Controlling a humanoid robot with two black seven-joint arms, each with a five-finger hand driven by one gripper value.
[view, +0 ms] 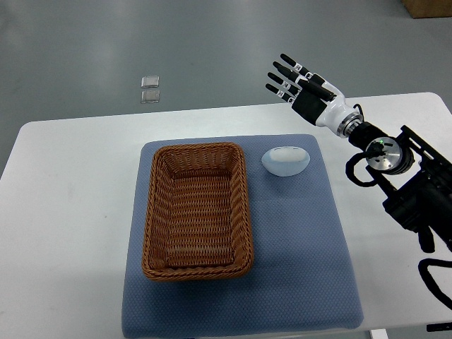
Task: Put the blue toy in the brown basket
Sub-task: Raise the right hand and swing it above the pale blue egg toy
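Right now our right hand (300,83) hovers with fingers spread and empty beyond the pale blue toy (285,160), which lies on the blue mat (296,268) just beside the brown basket (196,210); we judge a glancing grasp could roll the rounded toy away.

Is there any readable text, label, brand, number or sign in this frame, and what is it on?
None can be read.
The brown basket, pale blue toy, blue mat and white table carry no print.
The right hand has small white patches on its fingers, too small to tell whether they carry print.
The two small squares on the floor show no legible marks.
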